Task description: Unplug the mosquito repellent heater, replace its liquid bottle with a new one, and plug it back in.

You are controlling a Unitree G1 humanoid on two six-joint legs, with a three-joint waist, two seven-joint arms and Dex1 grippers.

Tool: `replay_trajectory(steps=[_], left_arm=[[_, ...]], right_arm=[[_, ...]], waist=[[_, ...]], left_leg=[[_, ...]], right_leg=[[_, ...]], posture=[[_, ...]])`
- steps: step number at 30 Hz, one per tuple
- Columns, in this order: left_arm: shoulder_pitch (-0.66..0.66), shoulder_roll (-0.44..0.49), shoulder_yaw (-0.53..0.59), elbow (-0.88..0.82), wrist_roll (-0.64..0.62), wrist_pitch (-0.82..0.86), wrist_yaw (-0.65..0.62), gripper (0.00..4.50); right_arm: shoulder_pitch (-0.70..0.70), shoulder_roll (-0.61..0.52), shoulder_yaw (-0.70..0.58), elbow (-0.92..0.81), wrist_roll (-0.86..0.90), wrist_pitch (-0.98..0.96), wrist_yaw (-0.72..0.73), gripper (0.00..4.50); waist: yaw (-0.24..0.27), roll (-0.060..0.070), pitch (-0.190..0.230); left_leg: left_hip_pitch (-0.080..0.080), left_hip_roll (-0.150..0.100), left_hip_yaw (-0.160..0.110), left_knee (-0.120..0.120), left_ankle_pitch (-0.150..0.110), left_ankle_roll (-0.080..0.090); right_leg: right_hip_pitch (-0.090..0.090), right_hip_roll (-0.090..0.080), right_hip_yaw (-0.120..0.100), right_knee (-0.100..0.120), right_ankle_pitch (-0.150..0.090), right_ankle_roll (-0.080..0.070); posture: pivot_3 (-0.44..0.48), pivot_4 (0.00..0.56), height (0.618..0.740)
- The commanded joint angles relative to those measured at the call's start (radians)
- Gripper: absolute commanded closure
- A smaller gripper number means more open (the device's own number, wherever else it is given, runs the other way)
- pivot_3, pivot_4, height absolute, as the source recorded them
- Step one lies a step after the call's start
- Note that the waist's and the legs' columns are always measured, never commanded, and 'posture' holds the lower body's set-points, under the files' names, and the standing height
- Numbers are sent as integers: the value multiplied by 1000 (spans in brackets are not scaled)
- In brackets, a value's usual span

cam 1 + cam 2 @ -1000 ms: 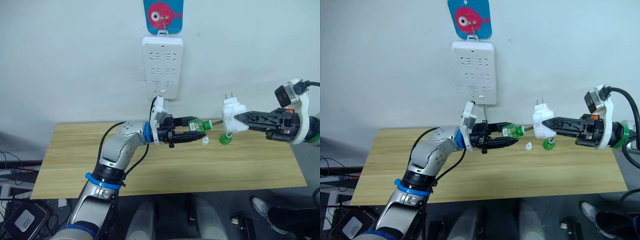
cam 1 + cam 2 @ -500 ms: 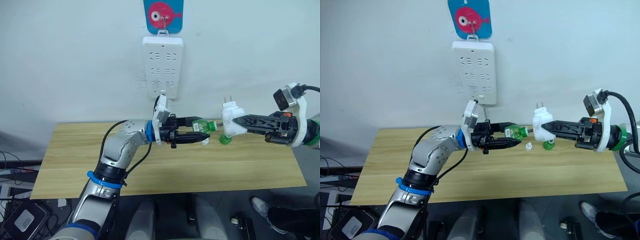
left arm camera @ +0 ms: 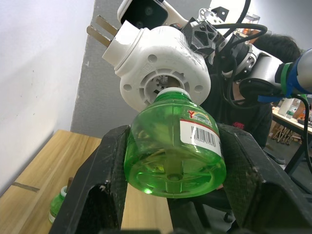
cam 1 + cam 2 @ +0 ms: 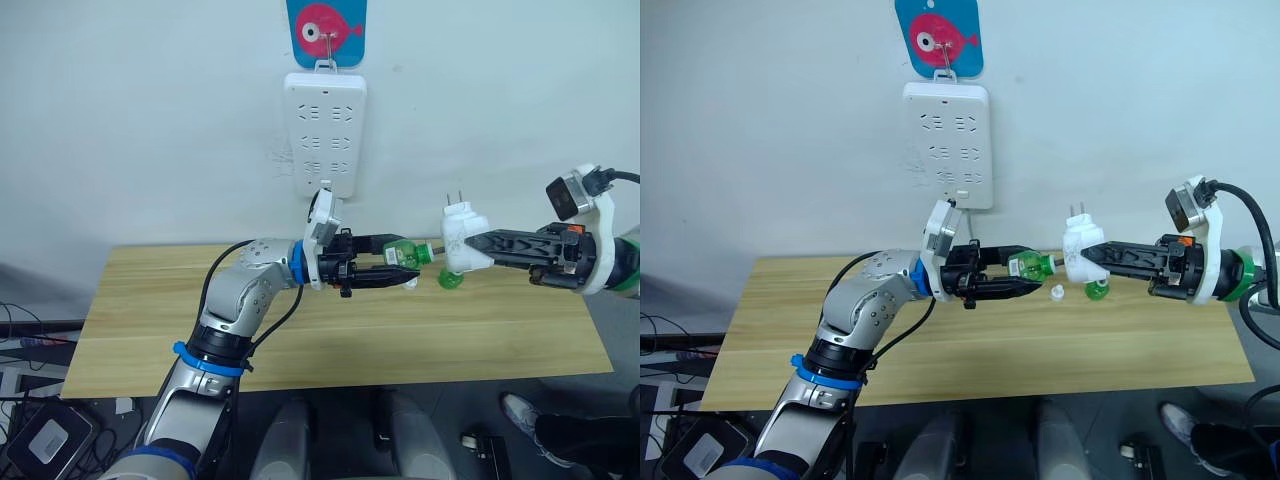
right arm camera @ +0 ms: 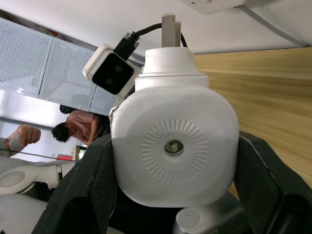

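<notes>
My left gripper (image 4: 403,262) is shut on a green liquid bottle (image 4: 400,250), held sideways above the table with its neck pointing right. My right gripper (image 4: 472,246) is shut on the white mosquito repellent heater (image 4: 461,238), its prongs pointing up. In the left wrist view the bottle (image 3: 175,151) has its white neck just short of the round opening on the underside of the heater (image 3: 161,68). In the right wrist view the heater (image 5: 175,141) sits between my black fingers (image 5: 80,190). A second green bottle (image 4: 1098,289) and a small white cap (image 4: 1057,293) lie on the table below.
A white power strip (image 4: 325,135) hangs on the wall under a blue sign with a pink fish (image 4: 326,30). The wooden table (image 4: 300,335) runs across the scene below both arms. A person (image 3: 273,53) sits in the background behind my right arm.
My left gripper has carried the green bottle to the right. The heater has shifted slightly left, so the bottle's wick now meets the heater's underside.
</notes>
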Motion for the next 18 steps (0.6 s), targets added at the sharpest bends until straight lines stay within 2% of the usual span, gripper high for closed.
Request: replay_trajectory(steps=[1,18], left_arm=[[-17,-20,-21,-39,-6,-15,-7,2179],[-58,-21,1,-41,-23,10,-6,2179]], right_arm=[[-8,-16,-5,-60,32,5,46,1529],[30,-41,7,-76,32,-18,41,1529]], waist=[[0,0,0],[0,0,0]], left_leg=[[0,0,0,0,0,0],[0,0,0,0,0,0]], right_leg=[[0,0,0,0,0,0],[0,0,0,0,0,0]], posture=[[-74,283,740],[-72,285,740]])
